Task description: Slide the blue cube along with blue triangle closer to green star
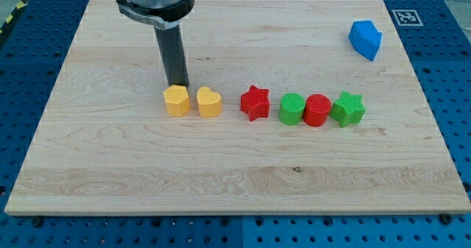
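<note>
A blue shape (366,39) sits near the board's top right corner. It looks like the blue cube and the blue triangle pressed together, and I cannot tell one from the other. The green star (348,107) is the rightmost block of a row across the board's middle, well below the blue shape. My tip (176,84) is far to the left. It stands just above the yellow hexagon block (176,100), touching it or nearly so.
The row runs left to right: yellow hexagon, yellow heart (209,101), red star (255,102), green cylinder (292,109), red cylinder (317,110), green star. The wooden board (235,189) lies on a blue perforated table. A fiducial tag (404,17) sits by the board's top right corner.
</note>
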`<state>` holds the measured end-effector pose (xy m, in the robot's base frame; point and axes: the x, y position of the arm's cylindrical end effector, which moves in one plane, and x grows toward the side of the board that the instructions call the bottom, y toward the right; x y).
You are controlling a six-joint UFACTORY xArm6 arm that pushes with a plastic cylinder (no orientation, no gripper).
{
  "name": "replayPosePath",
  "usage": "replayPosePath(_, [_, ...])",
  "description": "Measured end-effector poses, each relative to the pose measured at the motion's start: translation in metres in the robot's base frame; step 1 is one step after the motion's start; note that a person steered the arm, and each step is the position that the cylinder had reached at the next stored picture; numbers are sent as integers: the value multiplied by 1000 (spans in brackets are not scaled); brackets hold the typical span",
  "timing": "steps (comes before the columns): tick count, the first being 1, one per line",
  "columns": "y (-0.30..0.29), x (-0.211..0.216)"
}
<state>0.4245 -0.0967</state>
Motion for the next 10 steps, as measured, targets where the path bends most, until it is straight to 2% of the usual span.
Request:
replayPosePath(1, [13, -28])
replayPosePath(3, [168, -164])
replayPosePath(4, [267, -202])
replayPosePath(5, [318, -202])
replayPosePath(6, [328, -190])
replayPosePath(8, [331, -129])
replayPosePath(10, [363, -79])
